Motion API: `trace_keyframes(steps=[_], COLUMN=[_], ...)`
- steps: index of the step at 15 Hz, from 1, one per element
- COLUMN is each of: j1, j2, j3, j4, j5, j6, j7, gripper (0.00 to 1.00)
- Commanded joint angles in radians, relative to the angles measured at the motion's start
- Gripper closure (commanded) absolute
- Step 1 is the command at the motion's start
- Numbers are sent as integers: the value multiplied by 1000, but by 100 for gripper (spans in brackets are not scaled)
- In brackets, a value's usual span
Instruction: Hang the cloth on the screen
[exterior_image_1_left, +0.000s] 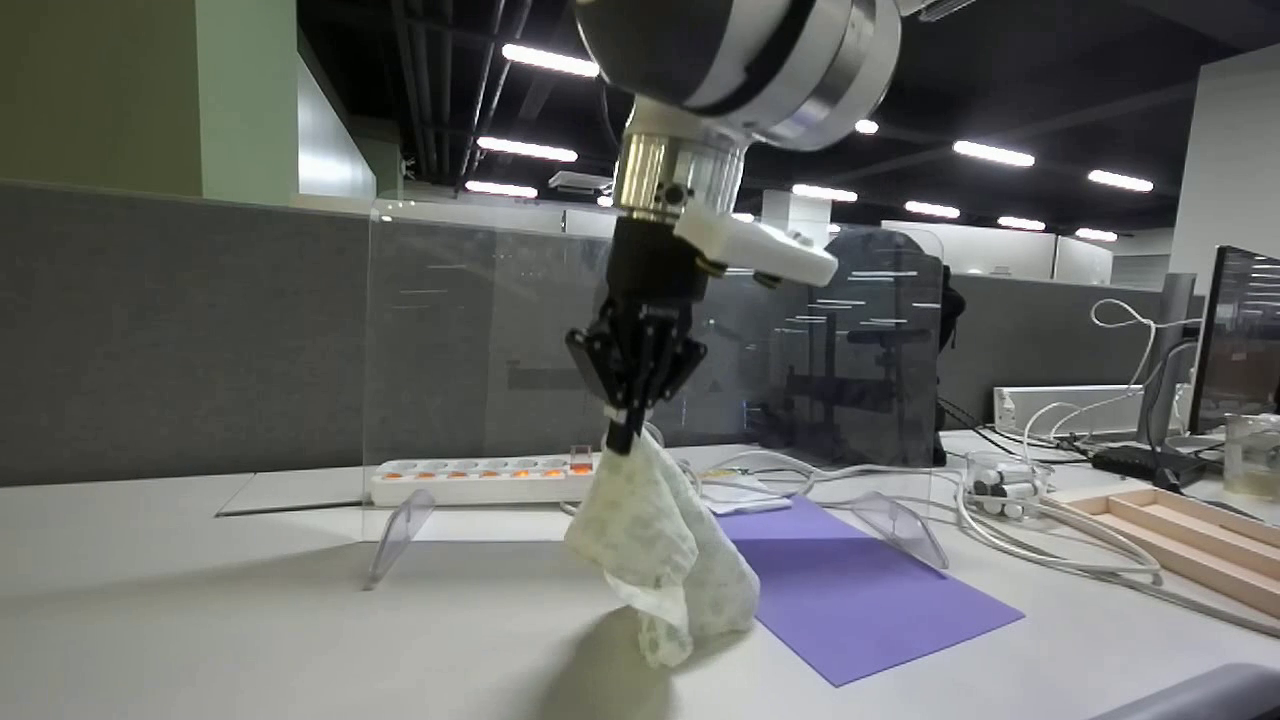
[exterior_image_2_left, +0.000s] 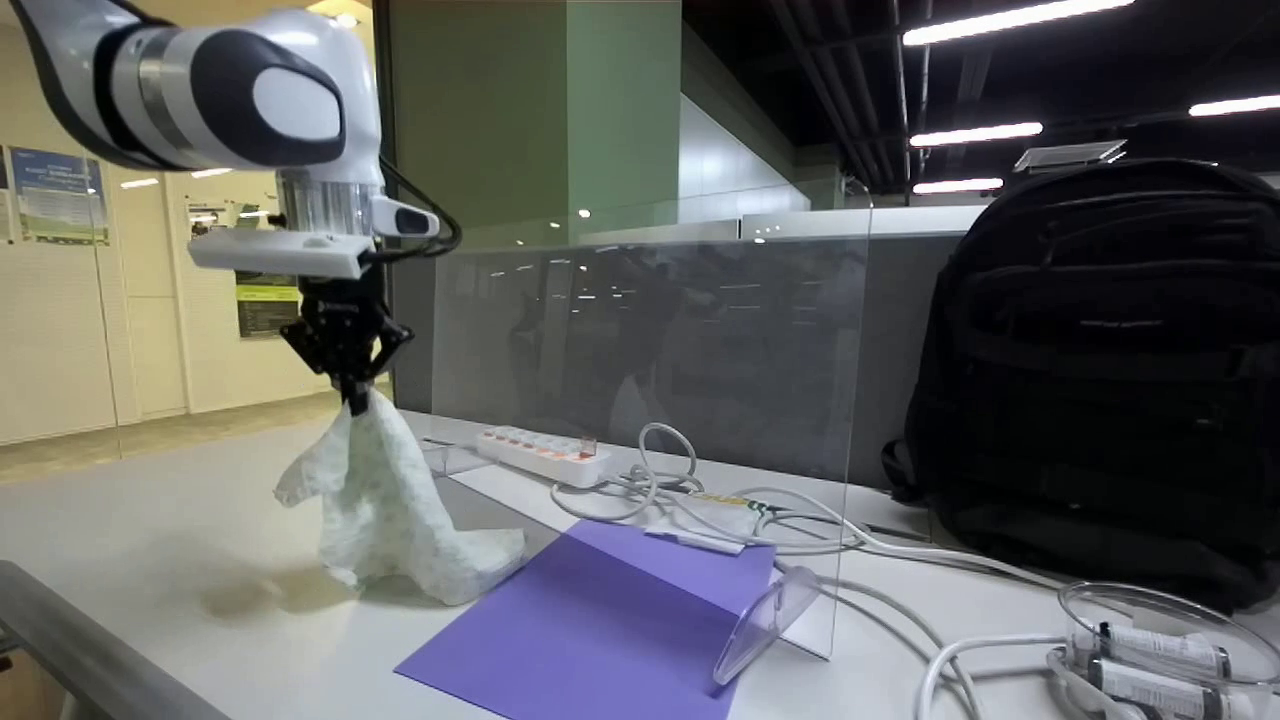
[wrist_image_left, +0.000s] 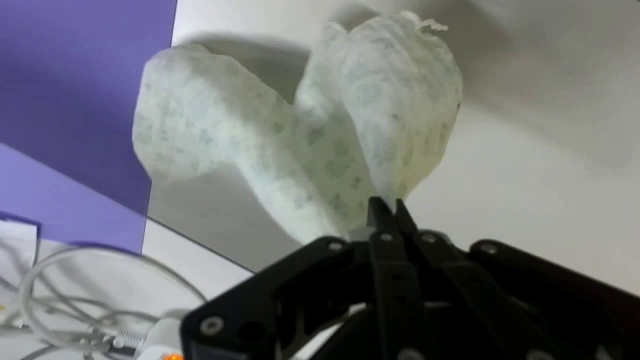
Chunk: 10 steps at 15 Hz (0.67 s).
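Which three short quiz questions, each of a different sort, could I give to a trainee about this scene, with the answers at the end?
1. Count: How many feet show at the base of the screen?
2. Multiple choice: What does the gripper do with the cloth?
a) pushes it flat
b) pinches it
c) hovers clear of it
3. True or false: The cloth already hangs on the screen.

Key:
1. Two.
2. b
3. False: it hangs from the gripper.
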Motion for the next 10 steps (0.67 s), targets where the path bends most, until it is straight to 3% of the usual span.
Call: trace_keyframes(steps=[1, 4, 5, 10], j1=[49, 80, 80, 94], j2=[-200, -309, -250, -258], j3=[-67, -134, -113, -128], j4=[42, 93, 70, 64], j5=[-1, 14, -15, -14], j6=[-187, -283, -223, -231], j7=[-7, -40, -3, -11], gripper=[100, 100, 100, 100])
